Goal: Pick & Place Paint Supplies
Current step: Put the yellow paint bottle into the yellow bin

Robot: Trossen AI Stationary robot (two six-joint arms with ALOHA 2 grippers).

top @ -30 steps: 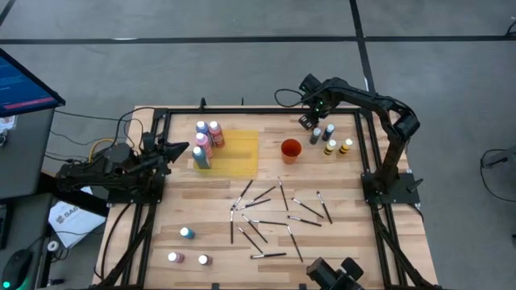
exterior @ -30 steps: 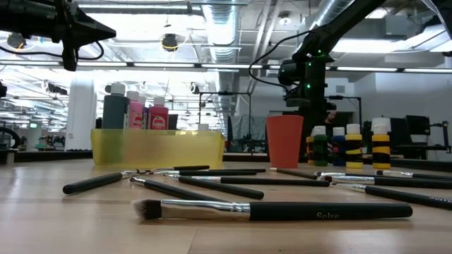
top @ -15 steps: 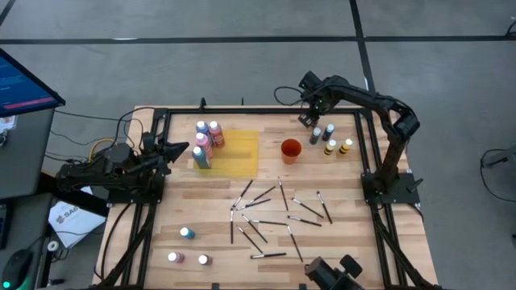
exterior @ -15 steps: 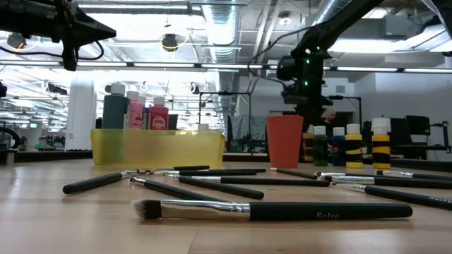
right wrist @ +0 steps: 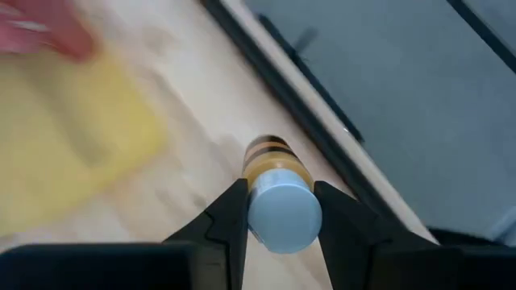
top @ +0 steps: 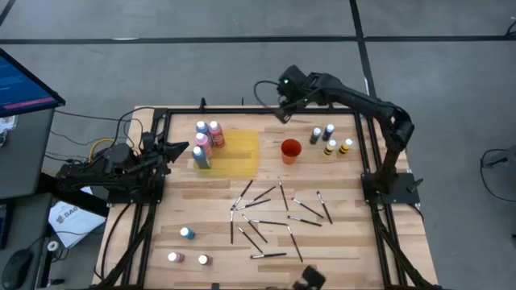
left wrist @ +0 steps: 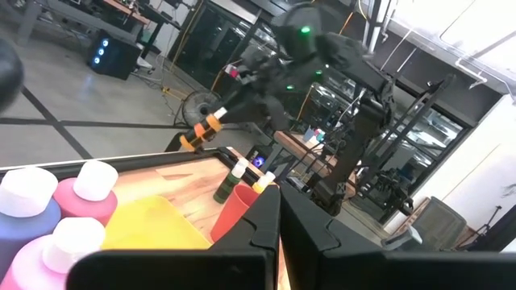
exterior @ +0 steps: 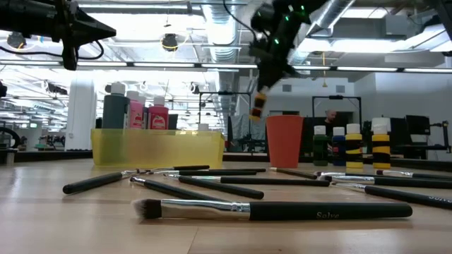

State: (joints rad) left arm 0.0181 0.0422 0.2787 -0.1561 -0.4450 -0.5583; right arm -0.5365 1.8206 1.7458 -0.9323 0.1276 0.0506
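My right gripper (top: 284,107) is high over the table's far edge, shut on a yellow-and-black striped paint bottle (exterior: 259,104) with a pale cap. My left gripper (top: 176,149) waits shut at the table's left side, beside the yellow tray (top: 238,153). In the tray's left end stand several pink and blue bottles (top: 205,141). More bottles (top: 330,138) stand upright right of the orange cup (top: 290,150). Three bottles (top: 186,233) stand near the near-left corner. Dark brushes (top: 266,213) lie scattered on the wood. My right gripper pinches the striped bottle's upper end, just below its pale cap (right wrist: 280,214), between its two fingers (right wrist: 229,216). The fingers come from above, slanting down. The bottle is lifted clear and hangs tilted below them, with its base (left wrist: 190,139) pointing away from the wrist.
The table has a dark raised frame (top: 242,108) along its far edge. The orange cup stands between the tray and the right bottle group. Bare wood lies between the tray and the brushes, and the tray's right half is empty.
My right gripper has risen from the bottle group right of the cup and swung toward the table's left along the far edge. It carries the striped bottle, which now hangs high and tilted. The other bottles have stayed in place.
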